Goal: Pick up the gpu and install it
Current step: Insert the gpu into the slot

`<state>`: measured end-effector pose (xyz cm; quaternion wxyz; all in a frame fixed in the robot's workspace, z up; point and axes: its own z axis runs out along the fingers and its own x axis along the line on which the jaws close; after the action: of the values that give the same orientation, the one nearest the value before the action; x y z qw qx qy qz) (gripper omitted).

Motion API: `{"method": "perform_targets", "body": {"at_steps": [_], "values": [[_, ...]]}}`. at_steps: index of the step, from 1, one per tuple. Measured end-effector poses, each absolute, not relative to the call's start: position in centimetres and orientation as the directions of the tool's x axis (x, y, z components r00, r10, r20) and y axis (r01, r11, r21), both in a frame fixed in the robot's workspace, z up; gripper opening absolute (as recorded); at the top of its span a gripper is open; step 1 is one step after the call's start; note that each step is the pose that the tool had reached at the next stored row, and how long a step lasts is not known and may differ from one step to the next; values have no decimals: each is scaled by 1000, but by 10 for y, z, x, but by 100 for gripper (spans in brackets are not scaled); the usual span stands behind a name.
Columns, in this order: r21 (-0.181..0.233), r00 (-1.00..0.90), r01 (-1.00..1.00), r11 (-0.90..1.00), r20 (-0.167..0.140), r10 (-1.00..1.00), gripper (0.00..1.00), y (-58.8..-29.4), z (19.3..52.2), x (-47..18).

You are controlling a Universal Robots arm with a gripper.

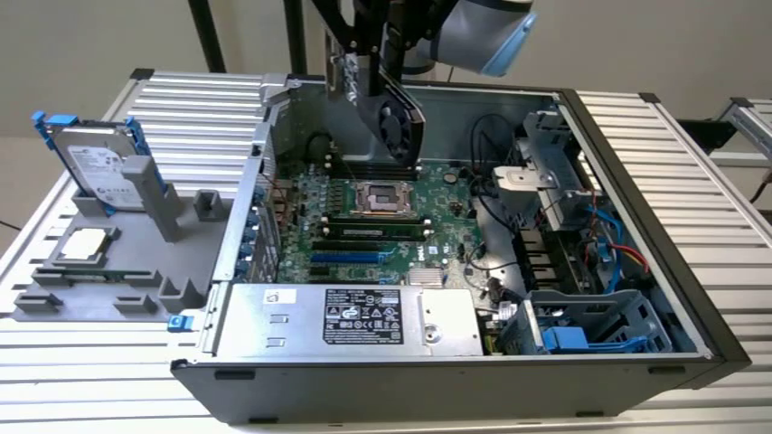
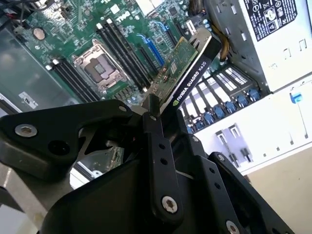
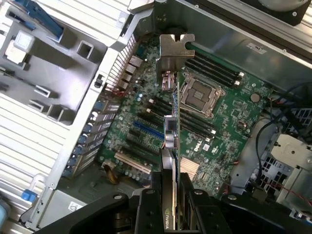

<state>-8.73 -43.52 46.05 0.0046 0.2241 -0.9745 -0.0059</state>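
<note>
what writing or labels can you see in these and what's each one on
White lettering with a logo: along the black edge of the gpu, clamped in the end effector.
White label with black print: on the power supply, too small to read.
Small white printed marks: on the motherboard, too small to read.
Label: on the hard drive, too small to read.

The ribbed metal table (image 1: 675, 154) bears an open computer case (image 1: 422, 391) beside a grey fixture (image 1: 145, 264).
</note>
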Motion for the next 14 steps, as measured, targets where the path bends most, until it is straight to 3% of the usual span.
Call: {"method": "perform_targets", "body": {"at_steps": [14], "values": [[14, -849, -529, 849, 6, -529, 0, -435, 461, -87]]}}
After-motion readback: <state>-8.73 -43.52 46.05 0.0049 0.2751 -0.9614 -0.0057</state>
